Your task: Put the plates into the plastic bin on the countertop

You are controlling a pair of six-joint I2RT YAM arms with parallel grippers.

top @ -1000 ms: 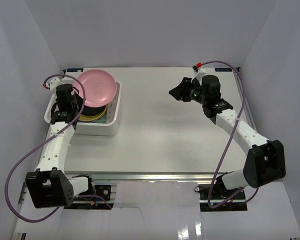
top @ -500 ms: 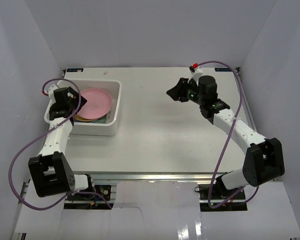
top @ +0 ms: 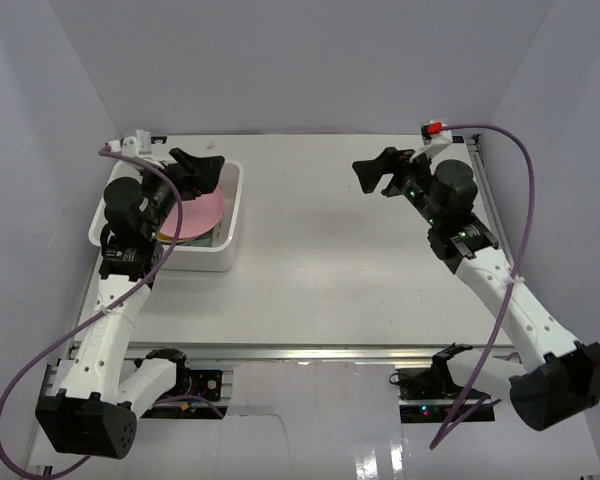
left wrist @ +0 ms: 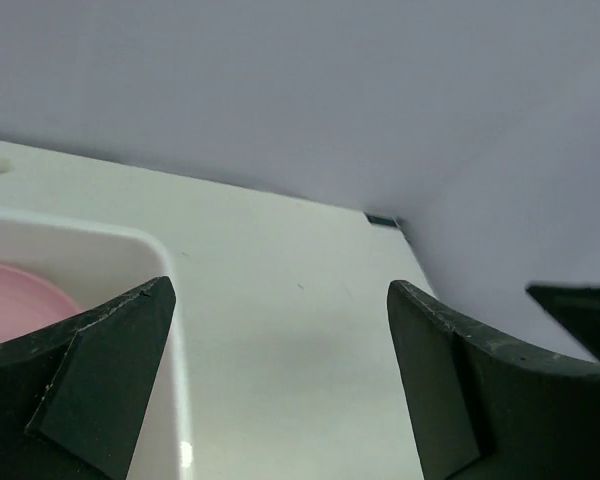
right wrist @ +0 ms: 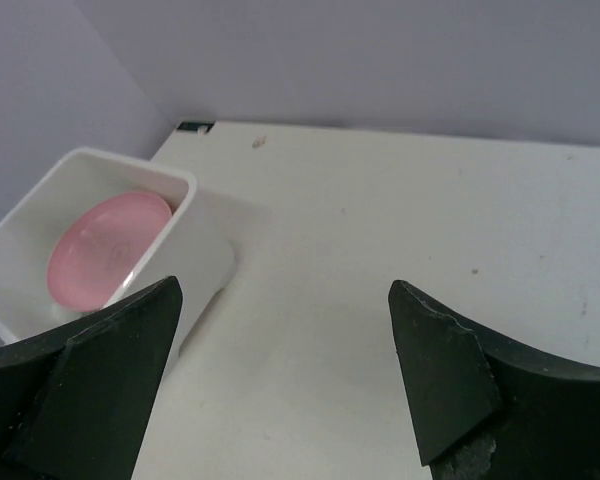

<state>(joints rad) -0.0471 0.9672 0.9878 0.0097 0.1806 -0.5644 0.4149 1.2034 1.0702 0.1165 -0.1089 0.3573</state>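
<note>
Pink plate point(right wrist: 108, 248) inside plastic bin point(right wrist: 205, 250), left fingers point(left wrist: 100, 370) released above it, right fingers point(right wrist: 440, 370) released, well apart

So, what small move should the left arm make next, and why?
Probably draw the left gripper up and back from the bin. Its jaws stand open and empty, the pink plate lies inside the bin, and no plate shows on the table. The right gripper is open and empty too.

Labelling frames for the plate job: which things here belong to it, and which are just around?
Job:
- pink plate
- bin
- counter
- left tool and right tool, both open and empty

Not job:
- purple cable
- walls
- frame rail
</note>
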